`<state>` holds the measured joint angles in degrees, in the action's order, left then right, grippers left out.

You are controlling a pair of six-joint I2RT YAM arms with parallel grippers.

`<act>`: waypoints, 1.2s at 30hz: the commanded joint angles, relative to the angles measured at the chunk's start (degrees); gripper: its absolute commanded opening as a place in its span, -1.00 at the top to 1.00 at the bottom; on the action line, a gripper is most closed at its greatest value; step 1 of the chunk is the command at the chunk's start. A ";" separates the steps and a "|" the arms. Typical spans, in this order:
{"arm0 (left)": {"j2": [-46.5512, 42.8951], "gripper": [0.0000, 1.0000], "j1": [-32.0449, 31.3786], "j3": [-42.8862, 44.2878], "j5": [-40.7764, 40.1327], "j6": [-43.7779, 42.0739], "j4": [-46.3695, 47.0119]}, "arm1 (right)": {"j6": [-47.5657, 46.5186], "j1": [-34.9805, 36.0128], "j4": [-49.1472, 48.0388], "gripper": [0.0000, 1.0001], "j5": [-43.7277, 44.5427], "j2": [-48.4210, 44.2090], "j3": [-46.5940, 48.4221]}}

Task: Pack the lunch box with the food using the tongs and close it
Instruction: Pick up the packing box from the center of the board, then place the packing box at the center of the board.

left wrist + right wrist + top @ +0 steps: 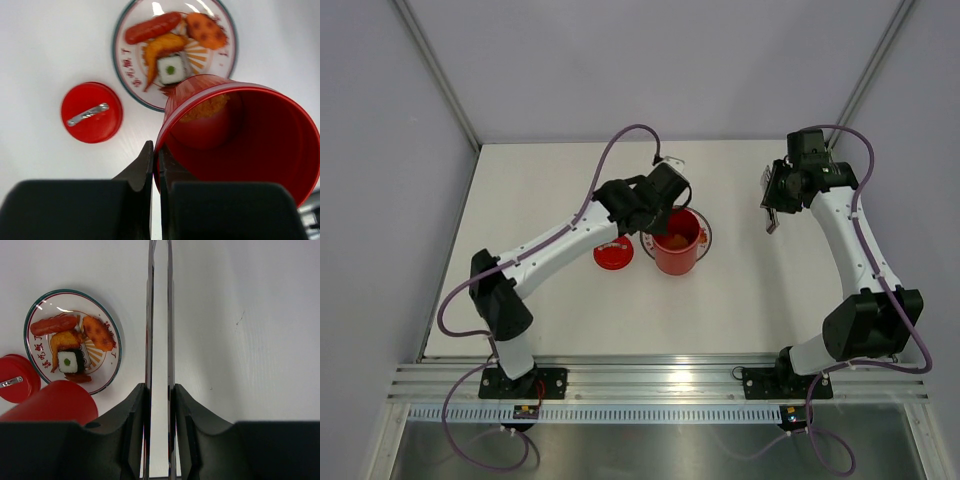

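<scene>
The red lunch box (240, 145) stands open and leans in the left wrist view. An orange-brown fried piece (205, 107) lies inside it. My left gripper (156, 156) is shut on the tub's near rim, one finger inside and one outside. The flat red lid (91, 112) lies to the left on the table. Behind the tub, a plate (120, 55) holds the food: a red sausage (152, 27), fried bits (205, 27) and a black-and-white roll (171, 70). Well right of the plate, my right gripper (159, 390) is shut on the grey tongs (159, 315), whose two arms are nearly parallel and point away.
In the top view the lunch box (675, 240) hides most of the plate (706, 237), and the lid (613, 252) lies just left of it. White tabletop (790, 300) spreads between the tub and the right arm. Grey walls close the back and sides.
</scene>
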<state>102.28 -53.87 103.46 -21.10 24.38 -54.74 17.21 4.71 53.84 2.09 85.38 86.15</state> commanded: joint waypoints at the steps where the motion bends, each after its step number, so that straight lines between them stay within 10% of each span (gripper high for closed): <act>1: -5.33 1.00 4.90 -0.36 -1.83 0.05 -0.89 | 0.10 -0.23 -1.29 0.32 0.55 -2.33 0.25; 12: -15.25 1.00 17.03 -9.49 -5.26 2.60 -6.87 | 0.37 -0.23 -1.37 0.32 -0.06 -2.06 0.16; 36: -35.13 1.00 17.57 -43.51 7.65 7.17 5.60 | 0.46 0.04 -2.69 0.33 -1.82 -0.39 -0.63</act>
<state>69.69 -36.18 60.88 -16.08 29.82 -56.10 17.63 4.71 53.12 1.78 85.23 85.14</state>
